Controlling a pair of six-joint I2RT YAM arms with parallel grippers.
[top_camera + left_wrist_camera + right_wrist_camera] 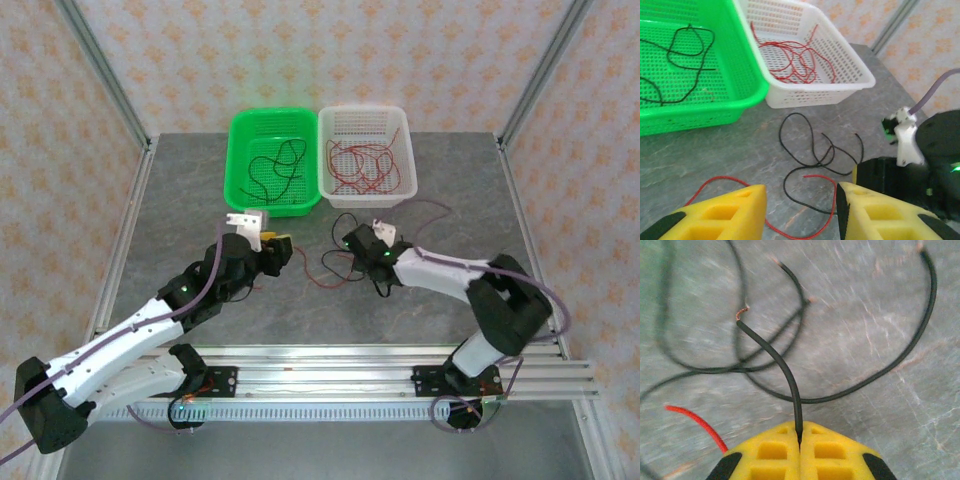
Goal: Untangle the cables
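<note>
Untangling is being judged well underway, with one small knot of cables (345,262) lying on the table (180,200) just in front of the white basket (400,190).
Red wires (360,165) are lying inside the white basket, and black wires (272,165) are lying in the green basket (235,190) touching it. The knot is looking thin, limp and loosely looped, mostly black with one red strand (700,424). A black strand (796,407) is being pinched by the clenched right gripper (799,439). The left gripper (801,200) is being held released near the knot.
</note>
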